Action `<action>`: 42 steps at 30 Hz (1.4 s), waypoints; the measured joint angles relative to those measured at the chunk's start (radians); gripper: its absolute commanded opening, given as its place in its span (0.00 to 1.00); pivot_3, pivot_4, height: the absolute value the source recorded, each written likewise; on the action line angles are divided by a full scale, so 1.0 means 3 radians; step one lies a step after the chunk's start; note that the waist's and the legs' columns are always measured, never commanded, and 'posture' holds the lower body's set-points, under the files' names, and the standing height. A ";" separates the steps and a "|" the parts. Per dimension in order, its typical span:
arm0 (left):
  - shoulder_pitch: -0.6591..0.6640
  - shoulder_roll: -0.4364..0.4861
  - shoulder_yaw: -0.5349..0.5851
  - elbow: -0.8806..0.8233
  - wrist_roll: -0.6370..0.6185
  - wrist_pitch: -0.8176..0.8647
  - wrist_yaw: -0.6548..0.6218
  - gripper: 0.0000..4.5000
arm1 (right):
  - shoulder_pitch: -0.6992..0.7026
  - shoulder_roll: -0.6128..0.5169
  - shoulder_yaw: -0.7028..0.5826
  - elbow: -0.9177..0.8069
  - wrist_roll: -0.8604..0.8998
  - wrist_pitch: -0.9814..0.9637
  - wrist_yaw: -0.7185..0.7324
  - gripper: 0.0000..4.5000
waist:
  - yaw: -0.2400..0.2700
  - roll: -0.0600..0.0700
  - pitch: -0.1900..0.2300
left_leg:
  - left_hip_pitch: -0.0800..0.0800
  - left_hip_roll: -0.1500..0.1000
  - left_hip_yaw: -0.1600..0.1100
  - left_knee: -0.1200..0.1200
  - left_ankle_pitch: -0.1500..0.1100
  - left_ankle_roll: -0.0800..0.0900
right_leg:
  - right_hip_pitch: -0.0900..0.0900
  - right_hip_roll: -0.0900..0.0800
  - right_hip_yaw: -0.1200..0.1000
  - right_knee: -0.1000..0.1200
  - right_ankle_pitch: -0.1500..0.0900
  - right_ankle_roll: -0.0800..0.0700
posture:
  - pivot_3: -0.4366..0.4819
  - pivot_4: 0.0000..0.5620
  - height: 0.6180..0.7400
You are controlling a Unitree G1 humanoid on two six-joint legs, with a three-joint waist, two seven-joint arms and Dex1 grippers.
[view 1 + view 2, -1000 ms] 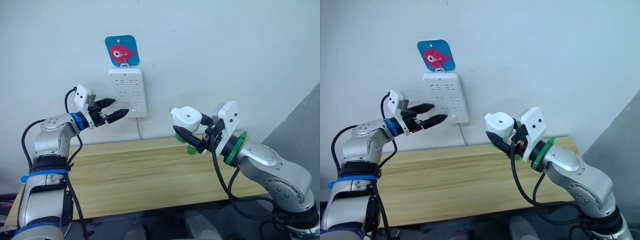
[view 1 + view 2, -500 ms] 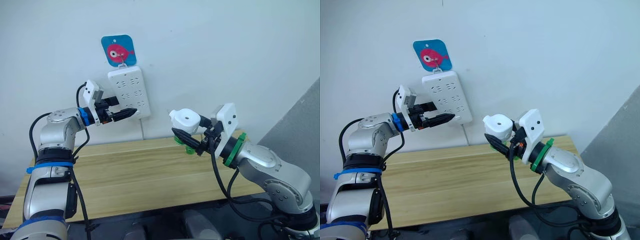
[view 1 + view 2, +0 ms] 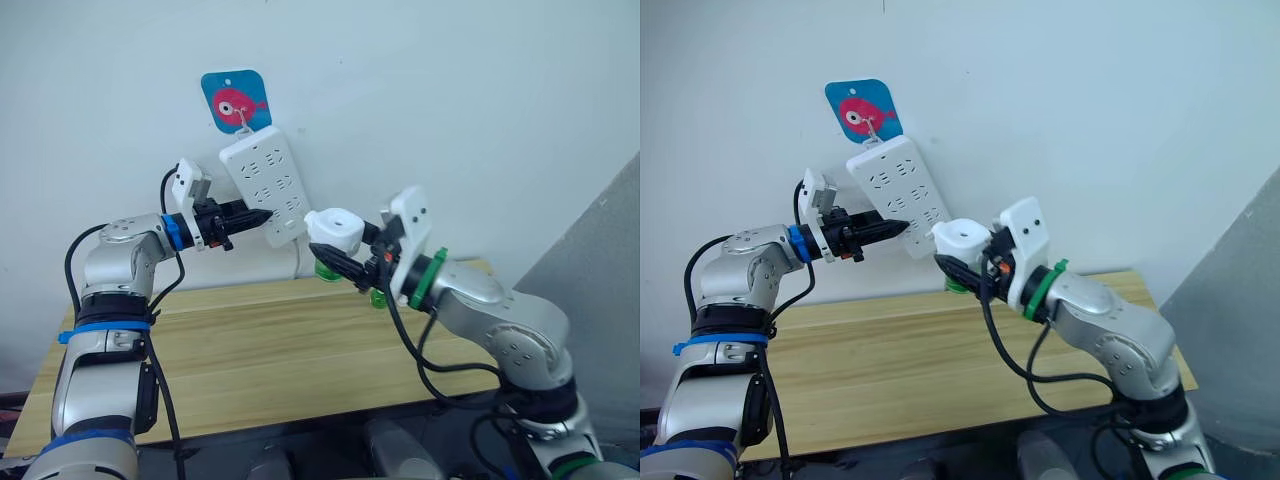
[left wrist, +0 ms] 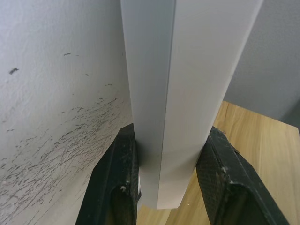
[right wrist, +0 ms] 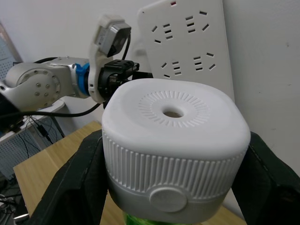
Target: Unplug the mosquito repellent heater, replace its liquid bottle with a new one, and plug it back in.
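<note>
the mosquito repellent heater (image 3: 333, 226), green bottle (image 3: 325, 270) under it, sits clamped in the right gripper (image 3: 345, 262) above the wooden table (image 3: 250, 350), just beside the tilted power strip (image 3: 268, 186), whose lower edge the left gripper (image 3: 255, 215) pinches.

Plain white wall (image 3: 480, 90), scuffed in places, light wooden table (image 3: 260, 350), blue fish hanger (image 3: 238, 100)

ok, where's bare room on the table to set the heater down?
Most of the wooden table is bare: the whole left and middle, from wall edge to front edge. Crowded near the back right, where a green bottle stands under the right tool holding the heater.
</note>
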 measured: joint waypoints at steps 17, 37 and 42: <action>0.0052 -0.0017 0.0017 -0.0117 -0.0001 0.0012 0.0063 0.29 | -0.0440 0.0595 0.0361 0.0941 -0.1055 -0.0211 -0.0154 0.69 | 0.0001 0.0000 0.0000 | -0.0003 -0.0003 -0.0013 0.0000 0.0000 0.0000 | -0.0003 -0.0002 -0.0011 0.0011 0.0009 -0.0016 | 0.27 0.12 1.00; 0.0089 0.0007 0.0027 -0.0167 -0.0007 0.0025 0.0077 0.29 | -0.0428 0.0810 0.0321 0.1202 -0.1448 -0.0405 0.0122 0.69 | -0.0006 0.0000 0.0000 | -0.0001 -0.0004 -0.0026 0.0001 0.0001 -0.0001 | -0.0006 -0.0002 -0.0022 0.0033 0.0004 -0.0026 | 0.28 0.12 1.00; 0.0089 0.0008 0.0027 -0.0171 -0.0008 0.0034 0.0077 0.29 | -0.0407 0.0820 0.0301 0.1216 -0.1486 -0.0419 0.0159 0.69 | -0.0006 0.0000 0.0000 | -0.0001 -0.0004 -0.0027 0.0001 0.0001 -0.0001 | -0.0006 -0.0002 -0.0023 0.0035 0.0003 -0.0027 | 0.28 0.12 1.00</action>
